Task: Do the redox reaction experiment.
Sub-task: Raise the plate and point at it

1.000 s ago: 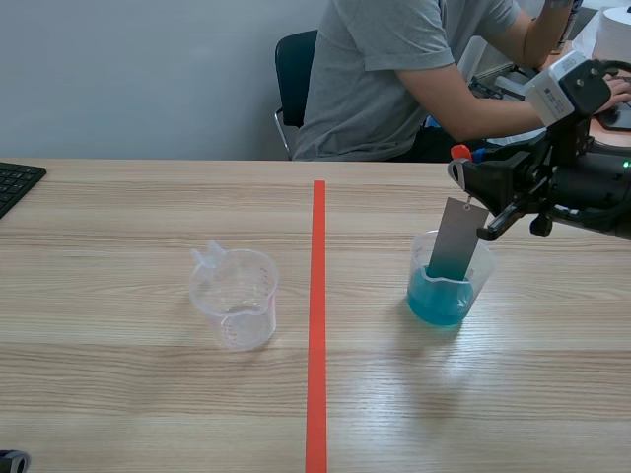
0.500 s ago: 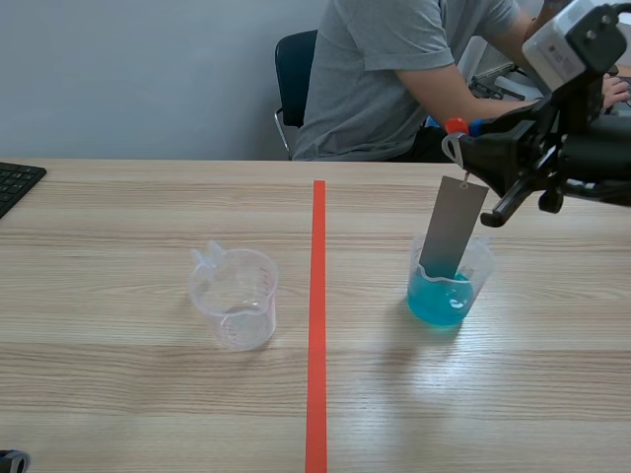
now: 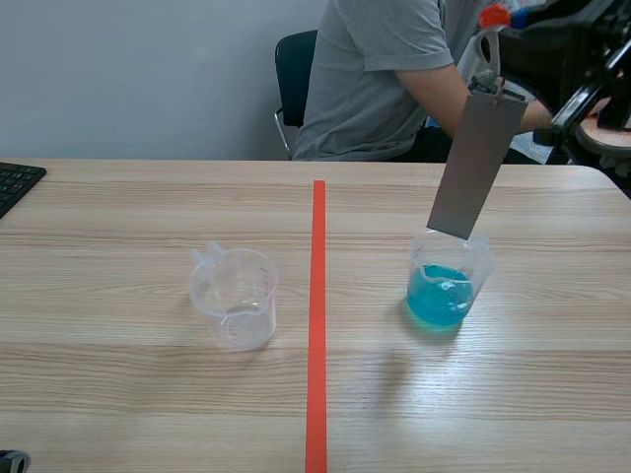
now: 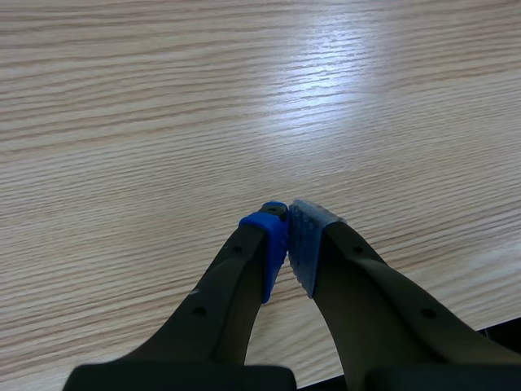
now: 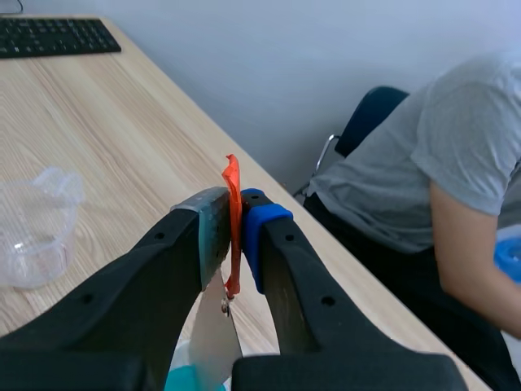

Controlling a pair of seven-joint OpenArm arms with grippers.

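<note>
Strip (image 3: 475, 168): grey metal, hung tilted from orange-red tab (image 5: 232, 204), lower edge about level with rim of blue-liquid beaker (image 3: 449, 286), clear of the liquid. Blue-liquid beaker: upright on bench (image 3: 148, 394), right of tape line (image 3: 317, 325).

Right tool (image 5: 237, 216): raised high over far right of bench, pads clamped on the tab, strip dangling below the fingers.

Left tool (image 4: 286, 244): pads pressed together, nothing between them, over bare wood by the bench's near edge.

Empty beaker (image 3: 235, 296): clear, upright, spout toward far left, left of the tape line, well apart from the blue one. Also seen in right wrist view, beyond and beside the fingers.

Keyboard (image 3: 15, 182): at far left edge of bench.

Person (image 3: 394, 79): grey T-shirt, seated across the bench on dark chair (image 3: 294, 69), arm stretched toward the right side.
</note>
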